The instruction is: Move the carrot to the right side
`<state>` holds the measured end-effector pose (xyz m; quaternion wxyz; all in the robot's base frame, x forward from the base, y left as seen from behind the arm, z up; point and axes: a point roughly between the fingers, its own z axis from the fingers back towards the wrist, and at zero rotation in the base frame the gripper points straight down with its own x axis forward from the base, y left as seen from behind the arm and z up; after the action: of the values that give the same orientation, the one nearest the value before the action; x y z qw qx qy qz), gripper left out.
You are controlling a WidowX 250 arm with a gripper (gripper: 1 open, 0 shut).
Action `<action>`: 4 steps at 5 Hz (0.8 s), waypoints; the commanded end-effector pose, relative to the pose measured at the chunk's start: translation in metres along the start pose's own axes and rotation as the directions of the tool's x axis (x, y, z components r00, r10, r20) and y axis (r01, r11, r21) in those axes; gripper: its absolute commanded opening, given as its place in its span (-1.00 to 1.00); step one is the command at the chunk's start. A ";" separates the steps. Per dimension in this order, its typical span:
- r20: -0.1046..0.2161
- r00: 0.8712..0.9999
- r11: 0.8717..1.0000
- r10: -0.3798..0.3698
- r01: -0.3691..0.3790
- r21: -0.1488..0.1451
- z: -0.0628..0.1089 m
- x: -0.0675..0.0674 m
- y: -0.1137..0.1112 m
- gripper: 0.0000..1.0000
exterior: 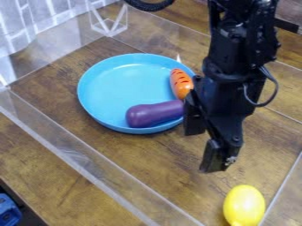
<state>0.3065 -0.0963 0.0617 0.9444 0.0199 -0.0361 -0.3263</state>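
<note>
Showing bright orange against the blue plate [112,81], the toy carrot [181,85] lies at the plate's right edge as the camera sees it, in the far part of the view. Its body is marked with dark lines running across the orange, and it is stretched roughly away from the camera, with its near end pointing toward the eggplant. The black arm comes down close against its right side, and part of the carrot may well be hidden there, so its full outline is hard to judge. Just nearer to the camera, the glossy purple toy eggplant [154,113] rests at the plate's near right edge, lying slantwise. The robot arm [239,53] enters from the top right of the view, dark and bulky, with a cable looping along its right side. It reaches downward to the right of the plate, and the pincer [207,144] points down over the wooden table [141,168], its two black fingertips spread apart with bare wood visible between them. Nothing is pinched in it; the carrot lies outside the fingers, beyond them and to their left. Well apart from the plate, the yellow lemon [245,205] sits at the near right of the table.
</note>
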 end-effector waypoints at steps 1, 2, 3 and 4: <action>0.065 0.998 1.000 -0.028 0.027 0.014 0.013 0.017 -0.004 1.00; 0.070 0.997 0.999 -0.035 0.034 0.010 0.009 0.021 -0.005 1.00; 0.083 0.995 0.998 -0.063 0.063 0.008 -0.006 0.026 -0.013 1.00; 0.076 0.992 0.995 -0.096 0.095 0.006 -0.026 0.028 -0.022 1.00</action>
<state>0.3126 -0.1227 0.0212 0.9301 0.0112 -0.0463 -0.3643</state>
